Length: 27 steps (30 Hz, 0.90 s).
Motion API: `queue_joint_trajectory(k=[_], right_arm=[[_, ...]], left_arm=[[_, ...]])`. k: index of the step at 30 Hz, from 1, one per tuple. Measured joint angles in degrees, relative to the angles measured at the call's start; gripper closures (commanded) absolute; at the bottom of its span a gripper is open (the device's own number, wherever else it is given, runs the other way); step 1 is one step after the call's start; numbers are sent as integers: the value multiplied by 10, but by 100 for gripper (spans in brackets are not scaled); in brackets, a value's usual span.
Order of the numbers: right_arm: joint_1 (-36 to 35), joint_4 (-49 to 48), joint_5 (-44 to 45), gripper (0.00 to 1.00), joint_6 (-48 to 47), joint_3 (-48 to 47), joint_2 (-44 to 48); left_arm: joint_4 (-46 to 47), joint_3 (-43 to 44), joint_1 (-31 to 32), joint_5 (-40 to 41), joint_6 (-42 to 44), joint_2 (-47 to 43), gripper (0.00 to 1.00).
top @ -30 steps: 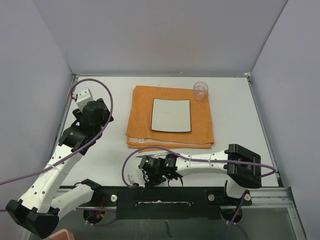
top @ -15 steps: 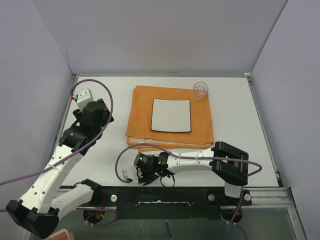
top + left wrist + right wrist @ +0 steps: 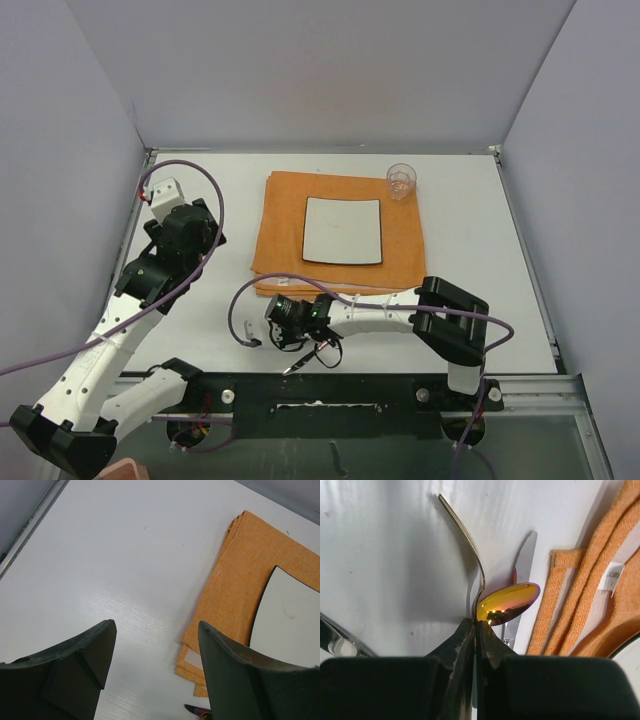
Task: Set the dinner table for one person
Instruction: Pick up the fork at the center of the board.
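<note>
orange cloth (image 3: 627, 505) beside knife (image 3: 525, 560) on table (image 3: 385, 555)

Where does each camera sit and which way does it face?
Top external: above, behind the bases, facing down on the dinner table; both arms show.
Left wrist: on left arm, facing down at orange cloth and plate; open left end effector shows.
Right wrist: low over table, facing spoon and knife; right end effector shut on fork.
Shared: top and left wrist see cloth, plate.
</note>
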<state>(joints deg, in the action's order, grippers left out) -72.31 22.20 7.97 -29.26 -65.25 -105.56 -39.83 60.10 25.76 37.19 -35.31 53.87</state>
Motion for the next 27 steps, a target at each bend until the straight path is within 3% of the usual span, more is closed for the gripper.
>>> queue_joint_trajectory(k=[8,16,22,27], right_arm=[[30,24,21,100,15,-1,12],[70,23,51,100,60,-13,85],[135,25,63,100,149,-63,108],[229,21,54,100,256,-123,108]], left_arm=[[0,0,0,-2,0,0,35],[2,-5,0,-7,2,0,35],[3,-5,0,-8,16,1,36],[9,3,0,-7,32,6,37]])
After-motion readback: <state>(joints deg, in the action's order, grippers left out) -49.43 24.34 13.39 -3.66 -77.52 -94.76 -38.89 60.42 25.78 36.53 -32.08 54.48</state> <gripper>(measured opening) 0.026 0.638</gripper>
